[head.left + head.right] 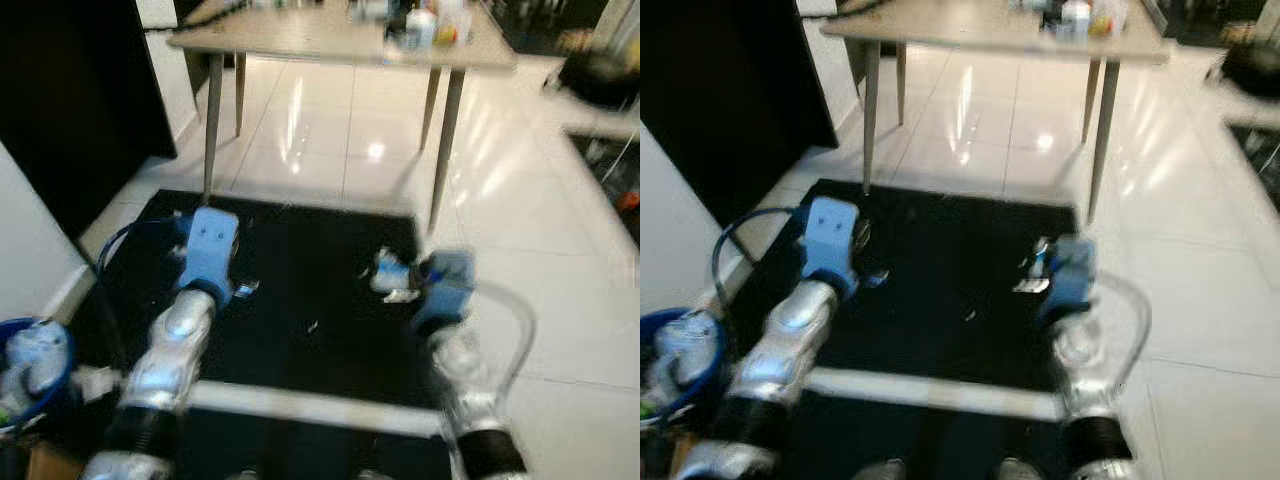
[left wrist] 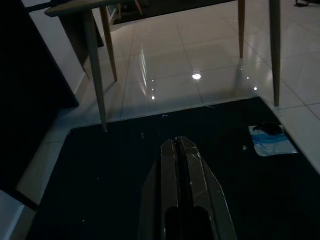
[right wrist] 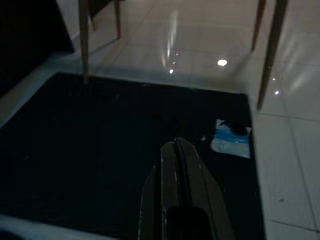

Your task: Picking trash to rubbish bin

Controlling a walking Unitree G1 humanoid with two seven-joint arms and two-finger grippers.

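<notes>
A flat blue-and-white wrapper lies on the black mat, near its right edge. My right gripper is shut and empty, hovering over the mat a little short of the wrapper. My left gripper is also shut and empty, held above the mat's left half, with the wrapper well off to its right. A blue rubbish bin with trash inside stands on the floor at my lower left.
A grey table with thin legs stands just beyond the mat, with one leg at each of the mat's far corners. A black cabinet fills the left side. Glossy white tiles stretch to the right.
</notes>
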